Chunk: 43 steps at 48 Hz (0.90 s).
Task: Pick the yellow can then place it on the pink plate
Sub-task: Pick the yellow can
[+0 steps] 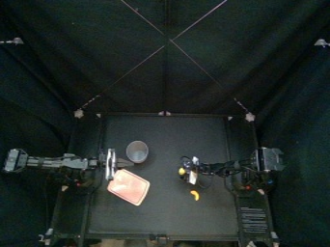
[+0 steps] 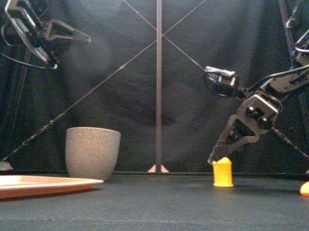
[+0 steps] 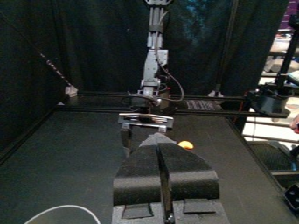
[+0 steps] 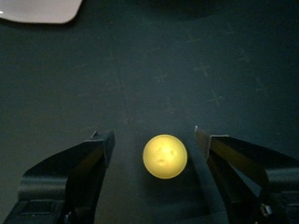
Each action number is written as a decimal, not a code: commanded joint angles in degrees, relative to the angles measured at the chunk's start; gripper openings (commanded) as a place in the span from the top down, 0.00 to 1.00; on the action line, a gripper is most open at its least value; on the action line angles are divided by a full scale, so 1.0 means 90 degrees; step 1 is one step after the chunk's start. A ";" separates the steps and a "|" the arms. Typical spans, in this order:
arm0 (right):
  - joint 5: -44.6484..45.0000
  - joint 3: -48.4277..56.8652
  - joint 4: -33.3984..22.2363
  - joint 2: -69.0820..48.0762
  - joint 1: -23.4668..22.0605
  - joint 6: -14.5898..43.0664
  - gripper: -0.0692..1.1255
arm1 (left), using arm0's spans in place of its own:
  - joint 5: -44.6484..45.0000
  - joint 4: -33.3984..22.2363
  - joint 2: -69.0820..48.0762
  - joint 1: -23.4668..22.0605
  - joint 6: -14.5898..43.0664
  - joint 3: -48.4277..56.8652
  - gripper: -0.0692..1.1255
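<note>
- While the yellow can [image 2: 222, 171] stands upright right of the table's middle, its long axis is vertical and its round top faces the right gripper [image 4: 159, 136].
- That gripper's jaws are spread, one on each side of the can, clear of it.
- Bare table separates the can from the pink plate [image 1: 129, 187] at front left.
- The grey cup [image 2: 92, 152] stands behind the plate.
- The left gripper [image 3: 165, 150] hangs raised at the left, jaws pressed together.

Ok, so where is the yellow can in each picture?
Top: yellow can right of middle, under the right gripper.
Front: yellow can low, right of middle, below that gripper.
Left wrist: too small to tell.
Right wrist: yellow can centre, between open jaws.
Landmark: the right gripper above it.
</note>
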 commanded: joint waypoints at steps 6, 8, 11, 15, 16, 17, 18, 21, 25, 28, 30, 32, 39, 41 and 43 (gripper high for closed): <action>0.0029 -0.0020 0.0137 -0.0088 -0.0010 0.0010 0.06 | -0.0059 -0.0020 0.0020 0.0010 0.0000 -0.0059 0.94; 0.0029 0.0000 0.0146 -0.0088 -0.0010 0.0010 0.07 | -0.0059 -0.0020 0.0020 0.0010 0.0000 -0.0049 0.94; 0.0029 0.0039 0.0205 -0.0088 -0.0010 0.0010 0.07 | -0.0059 -0.0020 0.0020 0.0010 -0.0010 -0.0029 0.94; 0.0029 0.0078 0.0273 -0.0088 -0.0010 0.0010 0.08 | -0.0059 -0.0020 0.0020 0.0010 -0.0010 -0.0020 0.94; 0.0029 0.0088 0.0283 -0.0088 0.0000 0.0010 0.08 | -0.0059 -0.0020 0.0020 0.0020 -0.0010 -0.0020 0.94; 0.0029 0.0088 0.0283 -0.0088 -0.0010 0.0010 0.09 | -0.0059 -0.0020 0.0020 0.0010 -0.0010 -0.0020 0.94; 0.0029 0.0098 0.0283 -0.0088 -0.0010 0.0010 0.09 | -0.0059 -0.0020 0.0020 0.0020 -0.0010 -0.0020 0.94; 0.0020 0.0088 0.0293 -0.0088 -0.0020 0.0010 0.11 | -0.0059 -0.0020 0.0020 0.0020 0.0000 -0.0020 0.94; 0.0029 0.0059 0.0293 -0.0078 -0.0020 0.0010 0.16 | -0.0059 -0.0020 0.0020 0.0020 0.0000 -0.0020 0.94; 0.0029 0.0059 0.0293 -0.0059 -0.0029 0.0010 0.21 | -0.0059 -0.0020 0.0020 0.0010 0.0000 -0.0020 0.94; 0.0029 0.0059 0.0293 -0.0039 -0.0029 0.0010 0.24 | -0.0059 -0.0020 0.0020 0.0010 0.0000 -0.0020 0.94; 0.0029 0.0059 0.0283 -0.0020 -0.0039 0.0000 0.27 | -0.0059 -0.0020 0.0020 0.0020 -0.0010 -0.0020 0.94; 0.0029 0.0020 0.0273 0.0020 -0.0029 0.0010 0.35 | -0.0068 -0.0020 0.0020 0.0020 -0.0010 -0.0020 0.94; 0.0029 0.0000 0.0264 0.0020 -0.0029 0.0010 0.36 | -0.0068 -0.0020 0.0020 0.0010 -0.0010 -0.0020 0.94; 0.0029 -0.0029 0.0264 0.0020 -0.0029 0.0000 0.36 | -0.0059 -0.0020 0.0020 0.0010 -0.0010 -0.0020 0.94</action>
